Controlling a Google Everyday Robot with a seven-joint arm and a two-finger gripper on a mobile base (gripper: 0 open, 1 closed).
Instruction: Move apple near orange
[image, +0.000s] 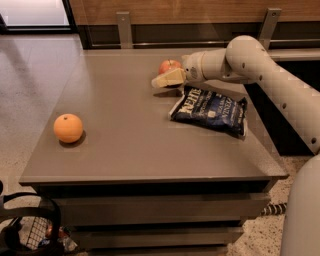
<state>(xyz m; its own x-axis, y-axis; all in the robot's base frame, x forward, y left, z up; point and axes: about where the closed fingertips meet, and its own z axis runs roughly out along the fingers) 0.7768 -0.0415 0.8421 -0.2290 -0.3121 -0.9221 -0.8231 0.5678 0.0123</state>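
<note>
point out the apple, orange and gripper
Round red apple with yellowish blush (169, 65): camera view, its visible upper side.
Round matte orange fruit (68, 128): camera view, middle of its skin.
Cream two-finger gripper (161, 81): camera view, its tip, just in front of the apple.

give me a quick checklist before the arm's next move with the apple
1. Gripper at the apple: ok, it sits right against the apple's front at the far side of the table.
2. Apple secured in the gripper: cannot tell.
3. Orange located: ok, it rests near the table's front left edge.
4. Path from apple to orange: ok, only bare tabletop lies between them.
5. Chip bag out of the way: ok, it lies to the right of the gripper, off the line to the orange.
6. Apple near orange: not ok, they are far apart.
</note>
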